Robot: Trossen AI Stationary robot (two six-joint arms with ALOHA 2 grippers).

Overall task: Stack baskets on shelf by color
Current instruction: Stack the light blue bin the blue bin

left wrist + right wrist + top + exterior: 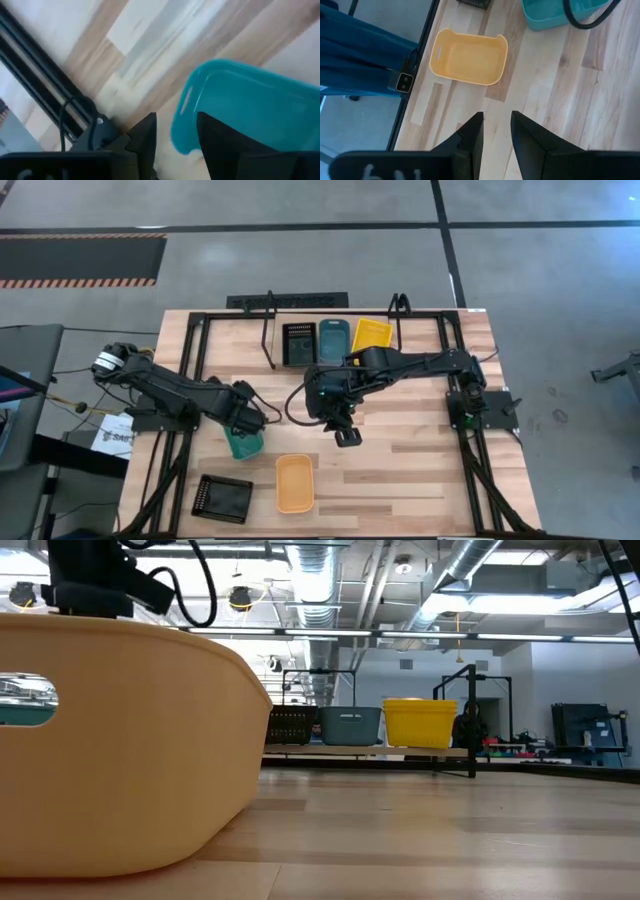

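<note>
A teal basket (pixel 244 446) sits at the table's left middle. My left gripper (pixel 175 142) comes down on it, open, with its fingers by the basket's short end wall (pixel 181 117). My right gripper (pixel 496 132) hangs open and empty above mid-table (pixel 347 436). An orange basket (pixel 294 482) and a black basket (pixel 222 498) rest on their bases near the front edge. On the shelf (pixel 268 340) at the far edge stand a black basket (pixel 299 343), a blue-grey basket (pixel 334 338) and a yellow basket (pixel 371 334). My left gripper has one finger (pixel 220 145) over the teal basket, by its short end wall; whether it touches the wall I cannot tell. Bare table shows between the outer finger (pixel 145 140) and the wall.
A black frame (pixel 190 370) edges the wooden table on both sides. In the low view the orange basket (pixel 120 740) fills the near left, and the shelf's baskets (pixel 350 725) stand far behind. Bare wood lies at the table's right half (pixel 420 450).
</note>
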